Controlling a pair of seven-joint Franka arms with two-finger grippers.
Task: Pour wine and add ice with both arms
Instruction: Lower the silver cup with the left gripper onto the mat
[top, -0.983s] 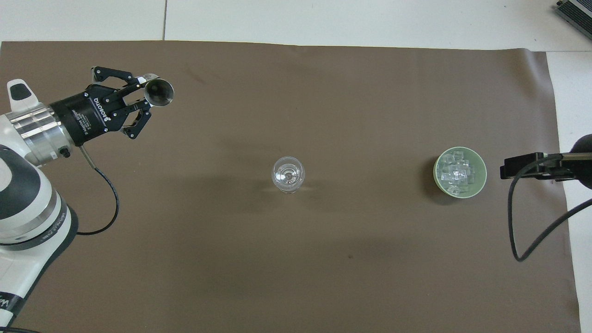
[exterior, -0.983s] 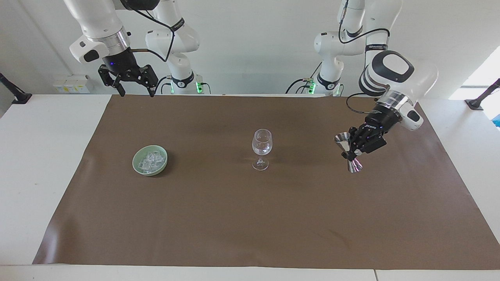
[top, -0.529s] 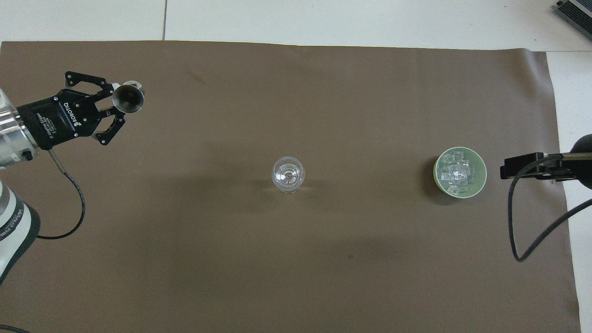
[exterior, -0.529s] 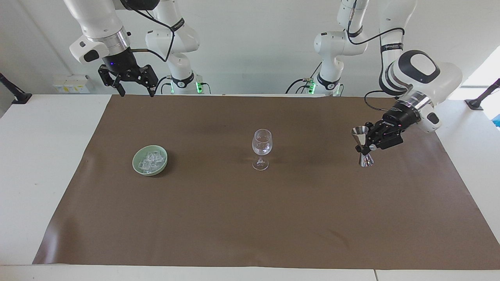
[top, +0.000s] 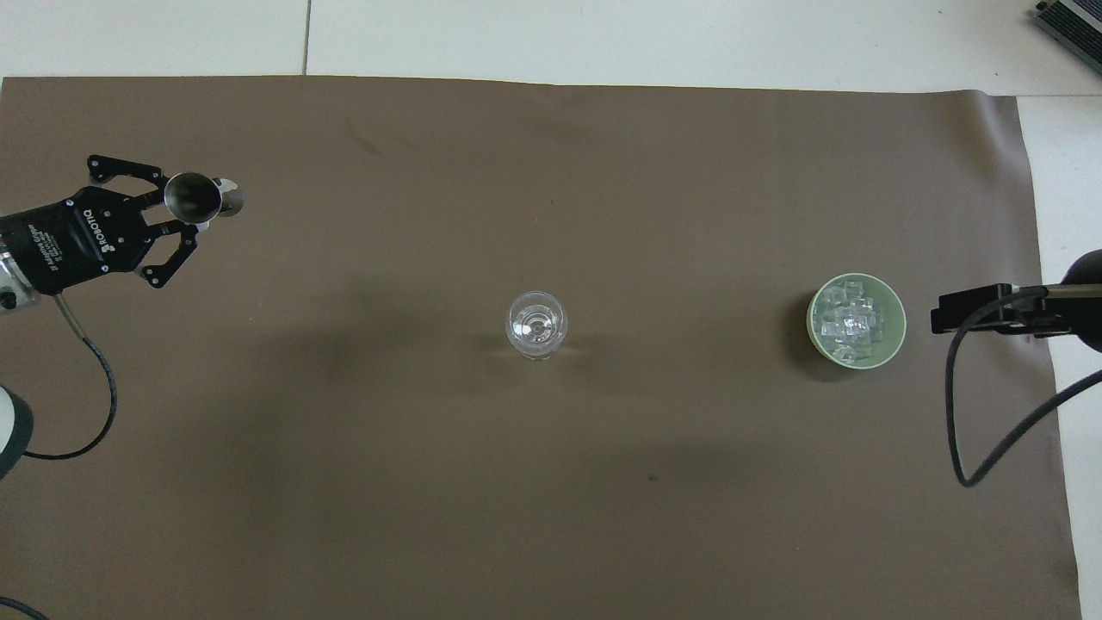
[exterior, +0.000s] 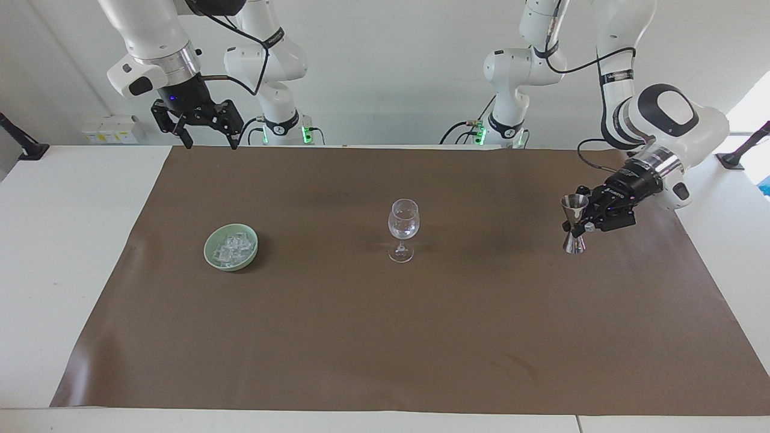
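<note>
A clear stemmed wine glass [exterior: 403, 228] stands upright mid-mat, and shows in the overhead view [top: 535, 325] too. My left gripper [exterior: 580, 227] is shut on the waist of a steel jigger [exterior: 574, 211], held upright well above the mat, toward the left arm's end; both show from above, gripper [top: 191, 215] and jigger [top: 191, 194]. The ice [exterior: 232, 245] is heaped in a pale green bowl [exterior: 212, 240] toward the right arm's end; ice [top: 851, 323] and bowl [top: 898, 314] show from above. My right gripper [exterior: 209, 139] waits open and empty, raised over the right arm's end of the mat.
A brown mat [exterior: 385, 337] covers most of the white table [exterior: 60, 240]. The right arm's black cable [top: 956, 413] hangs beside the bowl in the overhead view.
My left gripper has carried the jigger away from the glass toward the left arm's end and turned it from tilted to upright. The right arm has not moved.
</note>
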